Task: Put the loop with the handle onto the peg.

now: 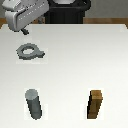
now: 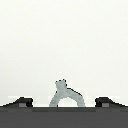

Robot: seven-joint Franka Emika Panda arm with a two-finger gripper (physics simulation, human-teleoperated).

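1. In the exterior view I see my gripper (image 1: 25, 30) at the upper left of that view, hanging over the far edge of the white table (image 1: 75, 65). Only a dark fingertip pokes out under the pale body, so from there I cannot tell how the jaws stand.
2. The wrist view fills that in: two dark fingertips (image 2: 21, 102) sit well apart with the table showing between them, so the fingers are released and grasp nothing.
3. The loop with the handle (image 1: 29, 52) lies flat on the table just in front of the gripper, apart from it, its stubby tab pointing to the exterior view's right.
4. In the wrist view I get only part of the loop (image 2: 65, 96), a pale arch between the fingertips, cut off by the dark gripper body; the hole's full outline shows only in the exterior view.
5. The peg (image 1: 34, 104) stands upright near the front edge, at the exterior view's left, well apart from the loop.
6. A brown wooden block (image 1: 96, 104) stands upright at the exterior view's right, level with the peg. Neither appears in the wrist view.
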